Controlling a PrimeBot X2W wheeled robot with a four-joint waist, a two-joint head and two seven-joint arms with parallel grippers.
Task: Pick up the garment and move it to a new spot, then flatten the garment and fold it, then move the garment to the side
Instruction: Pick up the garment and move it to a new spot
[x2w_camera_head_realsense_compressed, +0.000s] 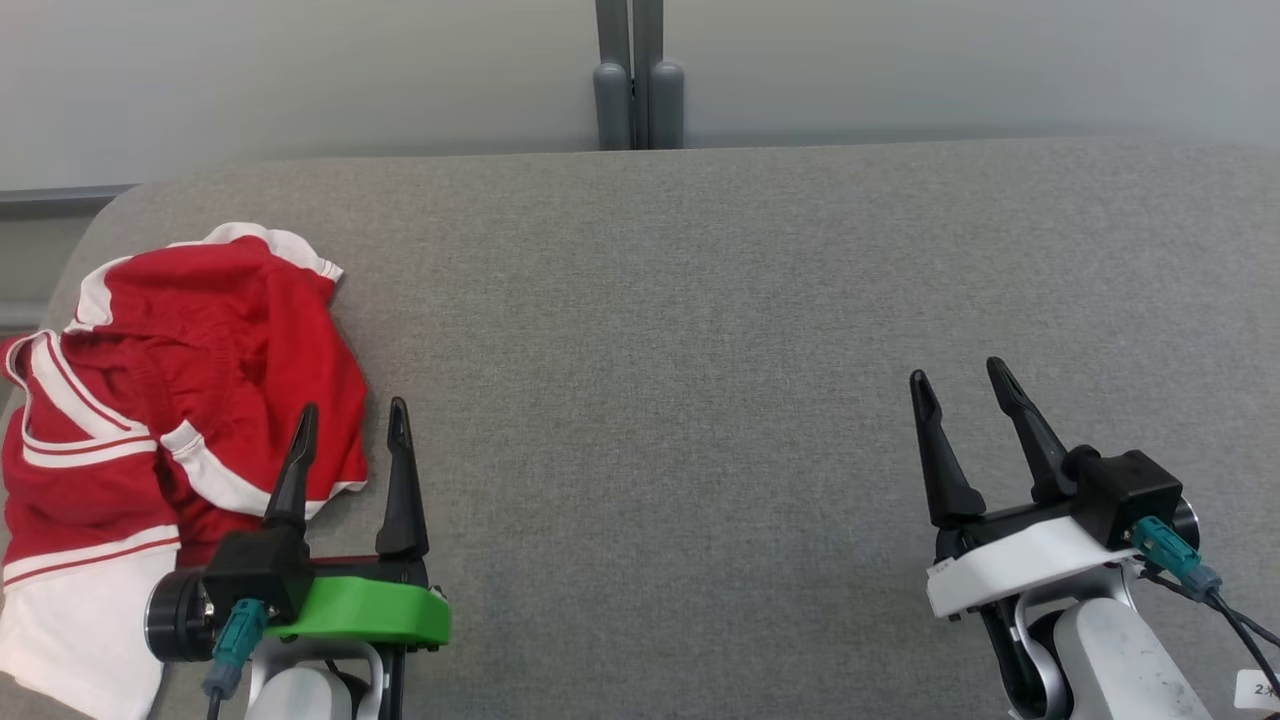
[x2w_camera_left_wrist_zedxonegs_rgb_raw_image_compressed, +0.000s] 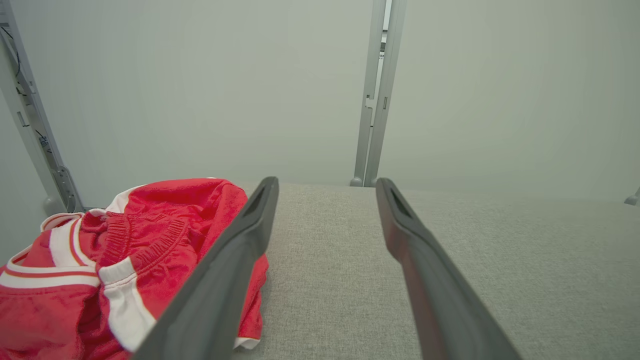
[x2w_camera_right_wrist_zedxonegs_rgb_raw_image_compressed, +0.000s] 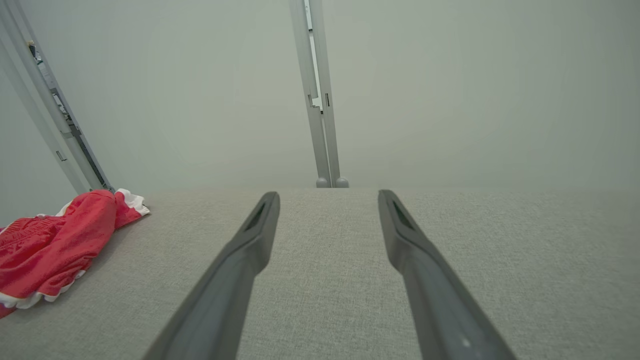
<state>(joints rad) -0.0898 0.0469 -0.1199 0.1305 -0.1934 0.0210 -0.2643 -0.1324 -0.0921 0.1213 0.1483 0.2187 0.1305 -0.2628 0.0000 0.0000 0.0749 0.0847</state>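
Note:
A crumpled red garment (x2w_camera_head_realsense_compressed: 170, 400) with white stripes and trim lies at the left end of the grey fabric surface (x2w_camera_head_realsense_compressed: 700, 330). It also shows at the lower left in the left wrist view, garment (x2w_camera_left_wrist_zedxonegs_rgb_raw_image_compressed: 125, 260), and far left in the right wrist view, garment (x2w_camera_right_wrist_zedxonegs_rgb_raw_image_compressed: 55, 245). My left gripper (x2w_camera_head_realsense_compressed: 352, 422) stands open at the garment's right edge, its left finger over the red cloth, nothing between the fingers. My right gripper (x2w_camera_head_realsense_compressed: 962, 380) is open over bare fabric at the right, far from the garment.
A pale wall runs behind the surface, with a grey vertical post (x2w_camera_head_realsense_compressed: 632, 75) at the back middle. The surface's rounded left edge (x2w_camera_head_realsense_compressed: 70, 270) lies just beyond the garment. Bare grey fabric stretches between the two grippers.

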